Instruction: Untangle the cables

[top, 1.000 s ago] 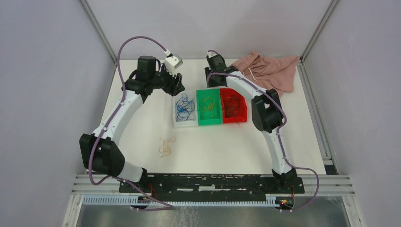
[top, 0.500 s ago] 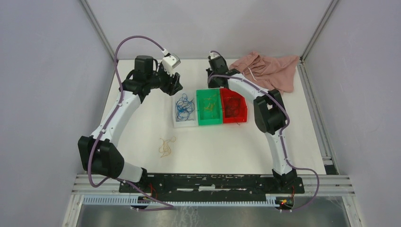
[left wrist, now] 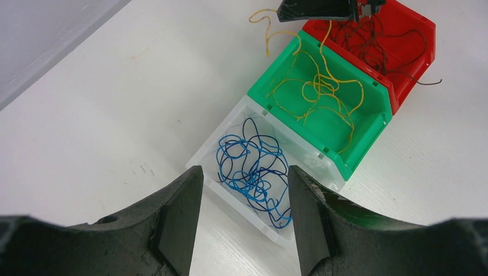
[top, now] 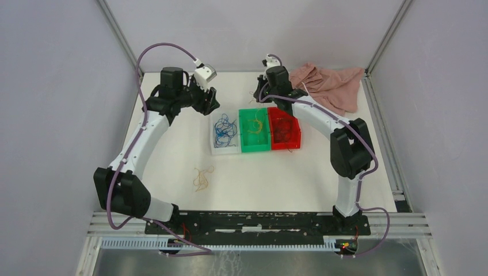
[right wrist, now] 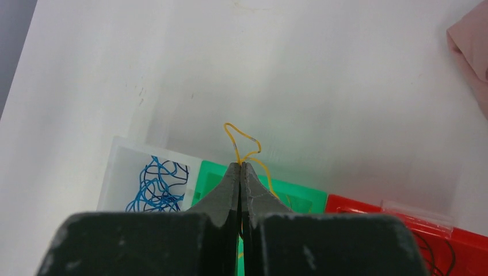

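On the table [top: 276,178] I see three bins [top: 255,149] side by side with cables [top: 223,130] in each, a loose clump [top: 201,179] before them to the left, and a cloth [top: 328,85] behind at the right.

Cables [left wrist: 253,167] blue, yellow, perhaps dark red; cloth [top: 331,86] pink.

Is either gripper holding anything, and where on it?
The right gripper pinches a yellow cable partway along, a loop poking past its tips. The left gripper is open, holding nothing.
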